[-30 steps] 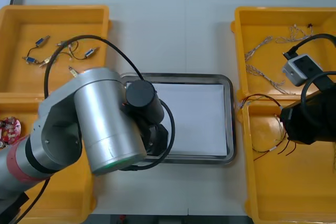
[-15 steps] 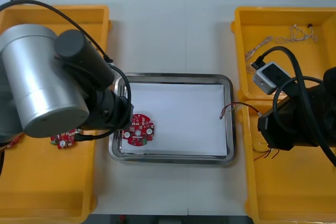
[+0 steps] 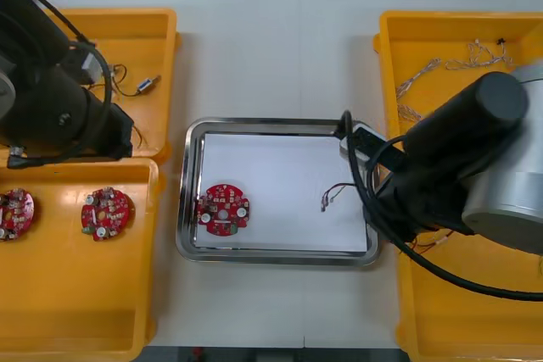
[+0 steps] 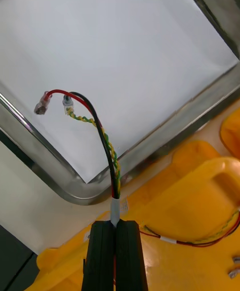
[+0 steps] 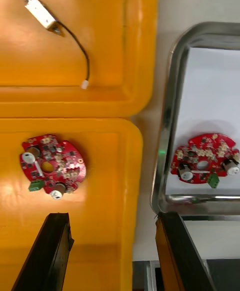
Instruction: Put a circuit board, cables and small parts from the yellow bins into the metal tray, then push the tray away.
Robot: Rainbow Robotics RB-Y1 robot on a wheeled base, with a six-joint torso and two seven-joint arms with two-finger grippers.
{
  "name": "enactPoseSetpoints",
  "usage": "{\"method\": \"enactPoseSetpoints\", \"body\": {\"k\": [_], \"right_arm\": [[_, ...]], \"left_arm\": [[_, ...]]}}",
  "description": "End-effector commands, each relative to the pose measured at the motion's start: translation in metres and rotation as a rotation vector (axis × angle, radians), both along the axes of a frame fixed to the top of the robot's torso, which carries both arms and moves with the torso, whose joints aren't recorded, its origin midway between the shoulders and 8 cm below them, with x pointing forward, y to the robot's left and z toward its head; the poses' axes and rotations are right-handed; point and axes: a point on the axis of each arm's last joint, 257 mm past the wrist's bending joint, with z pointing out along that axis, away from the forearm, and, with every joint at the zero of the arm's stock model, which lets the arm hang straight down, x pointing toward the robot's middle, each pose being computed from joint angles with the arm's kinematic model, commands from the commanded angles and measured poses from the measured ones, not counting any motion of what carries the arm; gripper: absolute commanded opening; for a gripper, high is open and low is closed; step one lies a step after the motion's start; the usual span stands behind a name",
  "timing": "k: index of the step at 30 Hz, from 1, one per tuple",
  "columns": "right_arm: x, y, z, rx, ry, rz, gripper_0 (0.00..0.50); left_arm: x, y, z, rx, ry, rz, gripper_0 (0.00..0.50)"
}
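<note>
The fingers point(image 4: 102, 256) of the right gripper point(image 4: 116, 225) are pinching a red and yellow cable point(image 4: 107, 146), closed down to its width. Its two free ends are hanging over the white inside of the metal tray point(image 4: 50, 171), near the right rim. The left gripper point(image 5: 112, 217) is hovering with fingers wide apart, holding nothing, over the edge of the near left yellow bin point(image 5: 100, 196) beside the tray. One circuit board point(image 3: 223, 209) is lying in the tray's near left corner. Two more boards point(image 3: 106, 212) are sitting in that bin.
</note>
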Motion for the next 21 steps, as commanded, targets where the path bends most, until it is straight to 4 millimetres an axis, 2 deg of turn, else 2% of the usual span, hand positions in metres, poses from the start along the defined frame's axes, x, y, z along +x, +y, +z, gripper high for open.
{"method": "enactPoseSetpoints", "body": {"k": [1, 9, 14, 21], "right_arm": [[0.018, 0.035, 0.002, -0.054, -0.044, 0.152, 0.0], [0.037, 0.078, -0.013, -0.105, -0.047, 0.324, 0.0], [0.04, 0.095, -0.022, -0.126, -0.052, 0.424, 0.0], [0.041, 0.1, -0.035, -0.205, -0.081, 0.568, 0.0]], "left_arm": [[0.021, 0.036, 0.032, 0.064, -0.052, -0.012, 0.5], [0.045, 0.08, 0.042, 0.091, -0.064, 0.041, 0.5], [0.065, 0.097, 0.047, 0.107, -0.107, 0.048, 0.5], [0.081, 0.114, 0.051, 0.12, -0.148, 0.089, 0.5]]}}
